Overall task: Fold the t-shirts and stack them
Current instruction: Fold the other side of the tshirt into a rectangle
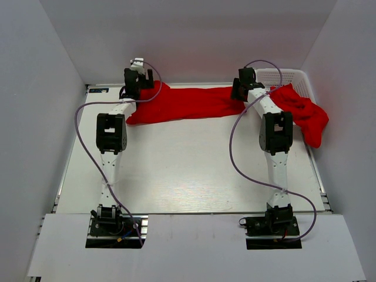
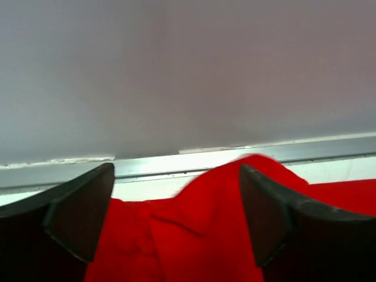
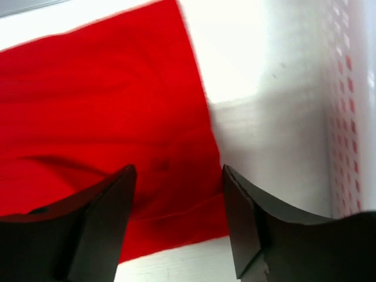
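A red t-shirt lies stretched in a long band across the far part of the table. My left gripper is open over its left end; in the left wrist view the red cloth bunches between the jaws. My right gripper is open over its right end; in the right wrist view the shirt's corner and hem lie between the jaws. More red shirts hang out of the white basket at the far right.
The white lattice basket wall shows at the right of the right wrist view. The back wall and a metal rail stand just behind the shirt. White walls enclose the table on three sides.
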{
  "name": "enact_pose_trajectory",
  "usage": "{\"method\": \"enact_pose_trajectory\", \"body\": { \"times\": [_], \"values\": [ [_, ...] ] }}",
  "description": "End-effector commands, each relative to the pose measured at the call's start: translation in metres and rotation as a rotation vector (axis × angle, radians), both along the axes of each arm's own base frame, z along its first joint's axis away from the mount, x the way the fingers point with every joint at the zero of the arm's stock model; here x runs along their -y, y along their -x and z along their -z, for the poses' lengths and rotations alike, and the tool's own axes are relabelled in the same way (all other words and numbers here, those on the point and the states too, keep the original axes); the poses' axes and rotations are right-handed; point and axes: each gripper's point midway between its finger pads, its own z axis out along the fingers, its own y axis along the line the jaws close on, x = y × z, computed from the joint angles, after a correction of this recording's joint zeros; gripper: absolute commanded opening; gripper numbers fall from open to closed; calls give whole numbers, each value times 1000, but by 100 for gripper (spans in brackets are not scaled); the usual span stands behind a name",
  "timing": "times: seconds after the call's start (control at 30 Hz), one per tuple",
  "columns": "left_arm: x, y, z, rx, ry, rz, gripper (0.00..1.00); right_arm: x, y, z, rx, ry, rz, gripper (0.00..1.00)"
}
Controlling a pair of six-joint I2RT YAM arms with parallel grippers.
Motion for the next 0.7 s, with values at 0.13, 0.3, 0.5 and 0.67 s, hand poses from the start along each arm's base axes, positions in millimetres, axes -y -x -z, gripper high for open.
{"method": "enact_pose_trajectory", "body": {
  "times": [0.13,0.3,0.5,0.67],
  "values": [
    [-18,0,-47,51,32,-58,100,-27,-12,-53,149,-38,-188,76],
    [-25,10,-75,54,41,-68,100,-43,-5,-69,172,-47,-271,90],
    [-20,29,-71,-13,40,-36,100,-31,-8,-91,207,49,-212,90],
    [-18,53,-53,-94,63,-31,100,-17,3,-86,163,97,-151,90]
  ]
}}
